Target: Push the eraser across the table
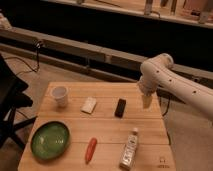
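The black eraser (pixel 120 107) lies flat on the light wooden table (pixel 100 132), right of centre toward the far side. My gripper (pixel 146 102) hangs from the white arm (pixel 172 82) at the table's right edge, to the right of the eraser and apart from it, pointing down well above the tabletop.
A flat white piece (pixel 89 105) lies left of the eraser. A white cup (pixel 60 95) stands at the far left. A green plate (pixel 50 140) sits at the near left, an orange carrot (pixel 90 149) near the front, a small bottle (pixel 129 148) at the front right.
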`<state>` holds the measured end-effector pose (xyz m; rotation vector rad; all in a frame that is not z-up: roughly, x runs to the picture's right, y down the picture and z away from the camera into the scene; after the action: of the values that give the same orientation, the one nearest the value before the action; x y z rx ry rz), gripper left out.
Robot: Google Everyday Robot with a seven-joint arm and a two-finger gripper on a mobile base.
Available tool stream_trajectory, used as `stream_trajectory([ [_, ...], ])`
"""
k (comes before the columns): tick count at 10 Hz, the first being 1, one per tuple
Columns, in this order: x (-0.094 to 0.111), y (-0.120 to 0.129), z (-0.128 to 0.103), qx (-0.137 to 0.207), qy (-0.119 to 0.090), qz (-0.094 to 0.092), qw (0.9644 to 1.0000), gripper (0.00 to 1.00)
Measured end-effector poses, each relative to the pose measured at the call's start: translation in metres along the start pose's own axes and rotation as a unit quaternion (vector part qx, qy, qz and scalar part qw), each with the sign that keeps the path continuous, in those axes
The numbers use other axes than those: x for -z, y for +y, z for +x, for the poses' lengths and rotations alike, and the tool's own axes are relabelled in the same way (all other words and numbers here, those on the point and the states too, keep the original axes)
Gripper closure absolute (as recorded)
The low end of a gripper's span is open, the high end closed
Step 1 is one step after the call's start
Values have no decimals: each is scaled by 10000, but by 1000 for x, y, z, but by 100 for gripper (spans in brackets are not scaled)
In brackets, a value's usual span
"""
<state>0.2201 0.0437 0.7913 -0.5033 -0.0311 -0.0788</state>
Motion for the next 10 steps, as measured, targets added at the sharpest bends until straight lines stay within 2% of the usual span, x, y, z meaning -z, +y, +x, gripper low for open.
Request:
stream_trajectory([
  [10,-11,-6,-5,116,30,27,9999,20],
])
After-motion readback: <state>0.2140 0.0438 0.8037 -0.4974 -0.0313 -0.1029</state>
